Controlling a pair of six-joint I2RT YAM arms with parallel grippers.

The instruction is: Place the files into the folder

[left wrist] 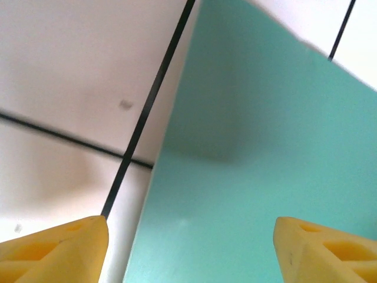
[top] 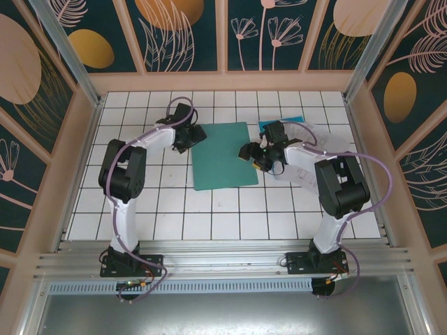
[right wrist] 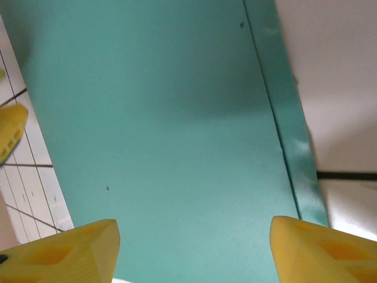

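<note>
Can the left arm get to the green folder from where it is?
Probably yes. The left gripper hovers open right at the folder, one finger over the white table and the other over the folder's left edge. Nothing lies in between.

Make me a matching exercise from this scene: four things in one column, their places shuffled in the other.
Things:
1. folder
2. left gripper
3. right gripper
4. blue sheet

Places:
a. partly hidden under the right arm
b. open at the folder's left edge
c. lying flat between the two grippers
d. open at the folder's right edge

Pairs: 1-c, 2-b, 3-d, 4-a
</note>
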